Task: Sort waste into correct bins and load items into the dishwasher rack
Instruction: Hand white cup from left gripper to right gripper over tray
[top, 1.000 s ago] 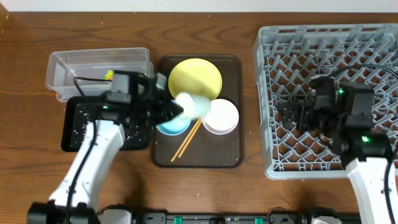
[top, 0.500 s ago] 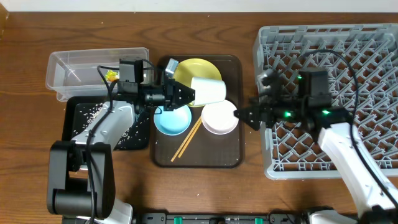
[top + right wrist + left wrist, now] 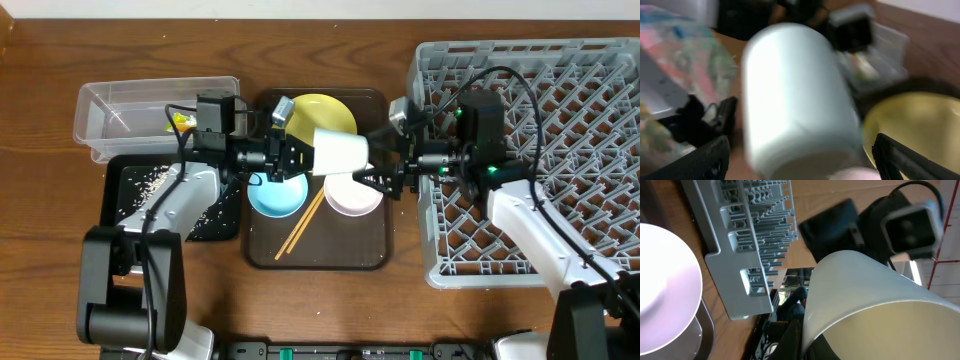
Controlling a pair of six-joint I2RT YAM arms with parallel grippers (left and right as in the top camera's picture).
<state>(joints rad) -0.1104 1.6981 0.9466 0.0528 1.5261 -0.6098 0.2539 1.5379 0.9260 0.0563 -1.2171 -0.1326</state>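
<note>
Right end effector [image 3: 376, 168] nearer cup [image 3: 340, 153] (wooden table [image 3: 60, 250])

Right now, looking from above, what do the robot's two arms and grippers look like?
The left arm and right arm are smooth white tubes with blocky black joints. Thin black cables loop over both. The left gripper and right gripper are black, two-fingered, on boxy black wrists; small green lights glow on the right wrist.

No legible txt, brand or nos. anywhere. Wrapper [image 3: 177, 120], well to the left of the left gripper [image 3: 300, 157], is too small & blurry to read.
</note>
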